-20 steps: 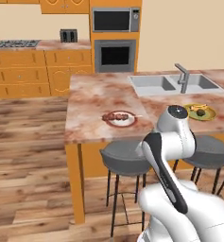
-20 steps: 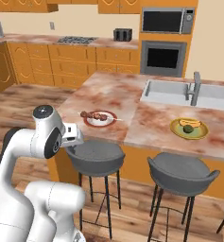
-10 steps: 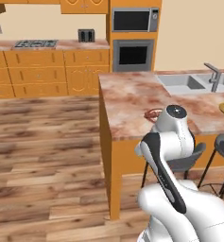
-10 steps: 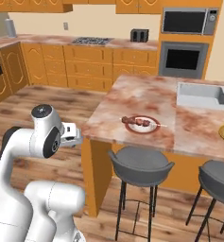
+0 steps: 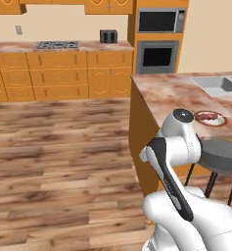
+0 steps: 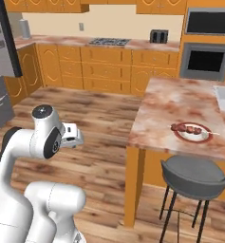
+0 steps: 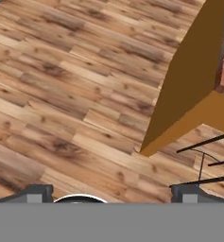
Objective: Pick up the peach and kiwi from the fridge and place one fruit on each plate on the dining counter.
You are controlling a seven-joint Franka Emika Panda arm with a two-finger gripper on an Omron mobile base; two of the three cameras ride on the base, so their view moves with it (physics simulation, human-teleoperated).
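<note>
- Fingertips of the gripper [image 7: 111,193] sit far apart at the bottom of the hand view, one dark tip toward 7 o'clock and the other toward 5 o'clock, with nothing between them but wooden floor [image 7: 71,94].
- Orange side panel of the dining counter [image 7: 193,90] fills the 2 o'clock part of the hand view, its lower corner meeting the floor near centre; thin black stool legs [image 7: 203,160] cross at 4 o'clock.
- From the right base camera, the dining counter [image 6: 180,107] with its pinkish marbled top lies at 3 o'clock, and a red-rimmed plate [image 6: 192,132] rests near its front edge with a dark skewer-like item lying on it.
- A grey stool [image 6: 194,175] stands just in front of the counter, below the plate.
- An open fridge [image 6: 0,71] shows at the 9 o'clock edge of that view, dark door edge and pale grey interior visible; whether peach or kiwi is inside cannot be told.
- From the left base camera, the same plate [image 5: 210,117] sits at 3 o'clock on the counter [image 5: 171,90], partly behind the arm.
- A wall counter with a stove [image 5: 56,45] and a dark toaster [image 5: 107,36] runs along the back at 11 to 12 o'clock; a built-in oven [image 5: 157,56] and microwave [image 5: 159,20] stand at 1 o'clock.
</note>
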